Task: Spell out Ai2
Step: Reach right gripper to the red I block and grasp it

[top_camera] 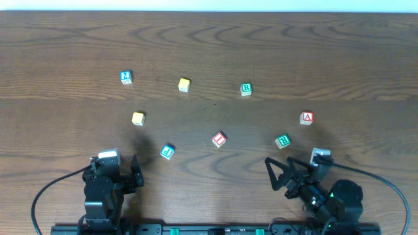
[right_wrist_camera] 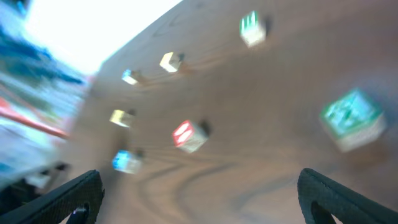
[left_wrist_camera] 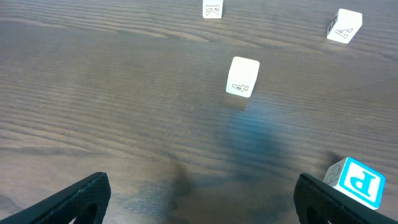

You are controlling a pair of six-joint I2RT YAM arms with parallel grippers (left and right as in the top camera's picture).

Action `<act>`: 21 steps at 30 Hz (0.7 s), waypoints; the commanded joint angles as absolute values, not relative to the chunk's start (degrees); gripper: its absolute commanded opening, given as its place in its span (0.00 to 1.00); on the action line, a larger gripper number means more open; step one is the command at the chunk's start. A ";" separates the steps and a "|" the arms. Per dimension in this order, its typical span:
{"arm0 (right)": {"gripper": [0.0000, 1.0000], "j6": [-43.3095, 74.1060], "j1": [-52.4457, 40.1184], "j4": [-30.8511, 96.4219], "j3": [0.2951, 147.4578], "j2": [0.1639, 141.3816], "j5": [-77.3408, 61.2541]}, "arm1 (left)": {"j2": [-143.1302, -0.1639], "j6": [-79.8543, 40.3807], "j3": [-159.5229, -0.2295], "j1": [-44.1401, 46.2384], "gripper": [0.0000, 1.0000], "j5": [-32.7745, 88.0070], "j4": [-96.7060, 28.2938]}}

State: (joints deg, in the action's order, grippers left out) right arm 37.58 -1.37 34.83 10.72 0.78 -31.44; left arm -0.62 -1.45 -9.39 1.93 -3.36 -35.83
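**Surface:** wooden table (top_camera: 65, 39) with eight lettered cubes in a loose arc, none touching.

**Task cubes:**
- Red A block (top_camera: 306, 118), on my right and beyond the right arm.
- Red I block (top_camera: 219, 139), near the middle.
- Blue 2 block (top_camera: 126, 77), far left.

**Other cubes, and what they block:**
- The near R block (top_camera: 282, 140), green, sits straight ahead of the right gripper (right_wrist_camera: 199, 202), short of the A block.
- The near yellow block (top_camera: 138, 118) lies between the left gripper (left_wrist_camera: 202, 202) and the 2 block.
- The blue P block (top_camera: 168, 152) is just beside that gripper's right finger.
- The far yellow block (top_camera: 184, 85) and far R block (top_camera: 245, 89) are in the back row.

**Grippers:** I see both sets of fingers spread wide, with only bare wood between them. The right wrist view is blurred.

**Room:**
- A broad bare band runs behind the arc to the far edge.
- There is an open patch between the I block and the back row.
- The arm bases crowd the near edge.

**Orientation:**
- All three task pieces are cubes, so none has a long axis, and each has its character face up.
- The A block reads upright from my side.
- The I block is turned cornerwise to the table edge.
- The 2 block sits roughly square.
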 commanded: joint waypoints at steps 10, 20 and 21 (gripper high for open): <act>0.99 55.68 -0.97 18.92 10.50 5.34 -43.29 | -0.25 -1.26 -8.84 1.85 0.95 -3.33 -35.83; 0.99 47.83 -14.26 21.37 27.00 35.51 -30.94 | -0.25 -1.26 -8.84 1.85 0.95 -3.33 -35.83; 0.99 47.00 -17.72 23.44 30.76 39.81 -27.00 | -0.25 -1.26 -8.86 1.85 0.96 -3.33 -35.83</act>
